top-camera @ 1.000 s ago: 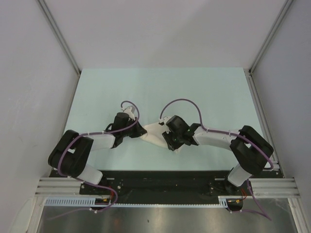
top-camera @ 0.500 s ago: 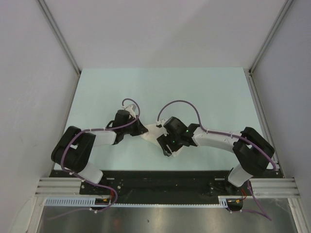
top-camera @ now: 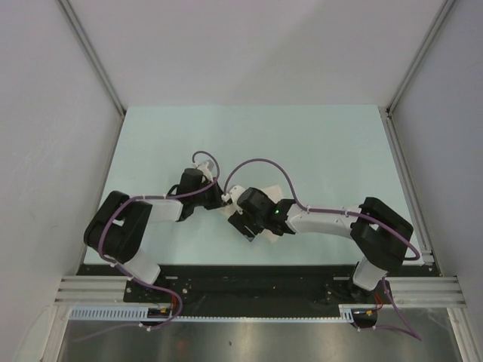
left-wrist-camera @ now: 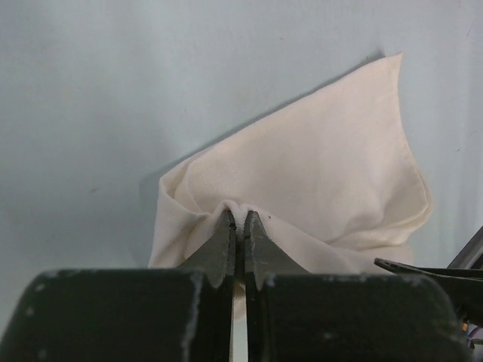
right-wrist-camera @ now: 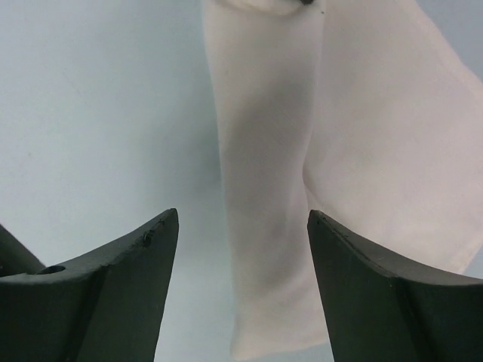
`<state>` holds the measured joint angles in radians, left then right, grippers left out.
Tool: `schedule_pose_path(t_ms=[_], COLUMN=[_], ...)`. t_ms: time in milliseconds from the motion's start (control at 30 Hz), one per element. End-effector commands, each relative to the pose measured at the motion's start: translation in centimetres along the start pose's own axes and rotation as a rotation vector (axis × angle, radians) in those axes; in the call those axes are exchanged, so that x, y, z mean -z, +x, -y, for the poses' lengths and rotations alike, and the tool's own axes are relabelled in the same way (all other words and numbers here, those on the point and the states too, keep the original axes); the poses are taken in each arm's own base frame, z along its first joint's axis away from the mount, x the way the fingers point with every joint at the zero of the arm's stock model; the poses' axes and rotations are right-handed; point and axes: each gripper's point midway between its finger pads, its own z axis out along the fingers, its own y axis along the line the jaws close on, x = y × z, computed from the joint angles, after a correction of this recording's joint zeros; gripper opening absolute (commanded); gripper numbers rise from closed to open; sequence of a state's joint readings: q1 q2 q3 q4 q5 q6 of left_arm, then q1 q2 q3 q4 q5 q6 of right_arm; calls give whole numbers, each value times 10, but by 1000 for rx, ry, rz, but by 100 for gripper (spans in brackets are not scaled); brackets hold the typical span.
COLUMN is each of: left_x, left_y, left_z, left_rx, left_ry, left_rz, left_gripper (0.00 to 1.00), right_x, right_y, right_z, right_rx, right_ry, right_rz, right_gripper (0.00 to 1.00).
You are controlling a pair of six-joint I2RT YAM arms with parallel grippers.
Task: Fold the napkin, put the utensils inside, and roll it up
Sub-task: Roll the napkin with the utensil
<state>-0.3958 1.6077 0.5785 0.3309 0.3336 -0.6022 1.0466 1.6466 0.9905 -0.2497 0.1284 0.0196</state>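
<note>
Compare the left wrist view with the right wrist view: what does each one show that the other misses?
Only the left wrist view shows the left gripper, its fingers shut on a pinched ridge of the napkin, with one pointed corner of the cloth spread out beyond. Only the right wrist view shows the right gripper's fingers wide open with a long folded strip of the cloth running between them in the picture. Both views show the cream cloth lying on the pale table.
</note>
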Motion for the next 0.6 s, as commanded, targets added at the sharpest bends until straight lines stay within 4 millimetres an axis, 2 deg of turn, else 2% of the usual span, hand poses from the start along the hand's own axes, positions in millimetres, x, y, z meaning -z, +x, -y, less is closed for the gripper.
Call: schedule_pose_path(t_ms=[0,200,300,400,433,467,533,567], left_x=[2,1,2,4,5,9,14,19], left_y=[46,45,43,37,34,25,16,8], left_z=[-50,-51,-50,-40,-38,-31,-27,-28], left_rx=[17,14,10,4,6,-3,3,4], left_ry=[-187,-187,-180,-141,-137,-120,-121,-128], left_rz=[-142,-146,-140,-122,-113,-87,-60,-32], left_gripper=[0,0,0,2,6,21,40,58], right_x=[-16,-35,-42,-44,-44,-43,-39,-37], right_y=[-30,-19,-9,-1,2,4,10,12], right_z=[-2,-3,3,0,-3,-7,-14,-17], right_rx=[68,76,36,-21,-31,-67,-117,-142], right_ry=[18,8,3,-79,-115,-148,-256,-291], right_rz=[90,35,-4,-36,-45,-53,-70,-77], right_gripper=[73,66,57,42,40,37,31,29])
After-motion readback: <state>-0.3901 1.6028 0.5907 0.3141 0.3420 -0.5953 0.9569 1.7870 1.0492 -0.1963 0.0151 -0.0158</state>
